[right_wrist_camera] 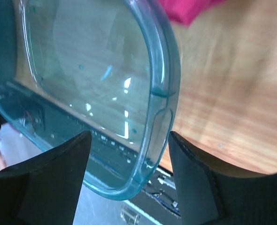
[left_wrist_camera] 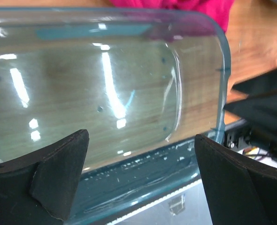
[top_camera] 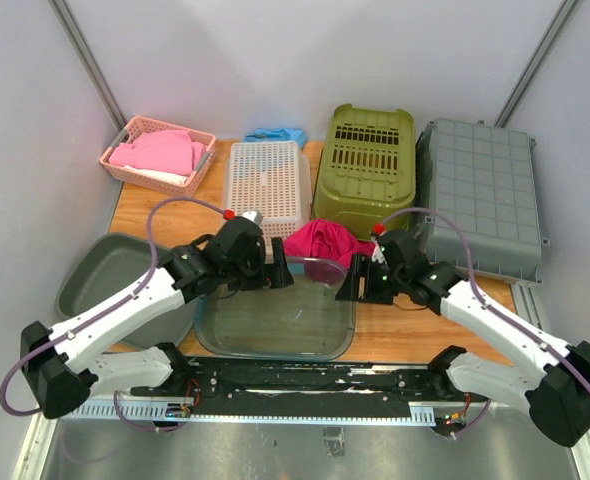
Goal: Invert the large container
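The large container (top_camera: 275, 320) is a clear, teal-tinted rectangular tub lying on the wooden table at the near edge, between both arms. My left gripper (top_camera: 278, 277) is open above the tub. In the left wrist view the tub (left_wrist_camera: 105, 84) fills the frame and my gripper (left_wrist_camera: 141, 176) stands wide open over it without gripping it. My right gripper (top_camera: 349, 288) is open at the tub's right rim. In the right wrist view the rim (right_wrist_camera: 159, 93) runs down between the spread fingers of my gripper (right_wrist_camera: 126, 173); no contact shows.
A magenta cloth (top_camera: 325, 242) lies just behind the tub. A grey bin (top_camera: 100, 275) is at the left. At the back stand a pink basket (top_camera: 160, 155), a white perforated basket (top_camera: 267, 185), an olive basket (top_camera: 368, 165) and a grey crate (top_camera: 480, 195).
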`<state>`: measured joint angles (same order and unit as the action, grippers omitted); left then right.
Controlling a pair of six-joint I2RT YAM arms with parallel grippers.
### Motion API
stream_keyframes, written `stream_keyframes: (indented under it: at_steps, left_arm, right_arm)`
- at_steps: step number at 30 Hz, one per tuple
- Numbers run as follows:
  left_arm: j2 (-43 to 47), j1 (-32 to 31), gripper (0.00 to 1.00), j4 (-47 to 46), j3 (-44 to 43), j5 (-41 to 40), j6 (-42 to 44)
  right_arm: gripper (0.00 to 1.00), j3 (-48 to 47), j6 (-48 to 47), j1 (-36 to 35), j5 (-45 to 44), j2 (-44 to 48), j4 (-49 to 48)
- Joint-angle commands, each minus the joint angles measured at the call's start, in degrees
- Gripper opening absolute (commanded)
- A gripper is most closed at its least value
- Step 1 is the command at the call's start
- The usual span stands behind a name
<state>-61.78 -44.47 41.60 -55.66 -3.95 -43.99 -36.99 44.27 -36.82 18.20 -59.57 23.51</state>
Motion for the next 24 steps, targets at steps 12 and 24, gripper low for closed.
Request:
stream_keyframes:
  at_steps: [12,24]
  left_arm:
    - [-25.2,-22.5,0.99,-12.6,-13.4,-13.1,-10.7]
    - [-47.6,-27.7,0.83,-2.7,-29.5,-24.3,-14.0]
  right_arm:
    - [0.69,-17.5,-13.0,28.2,-23.8,6.6,21.8]
    - [0.68,-18.1,-16.7,35.2,-16.5,9.8,20.0]
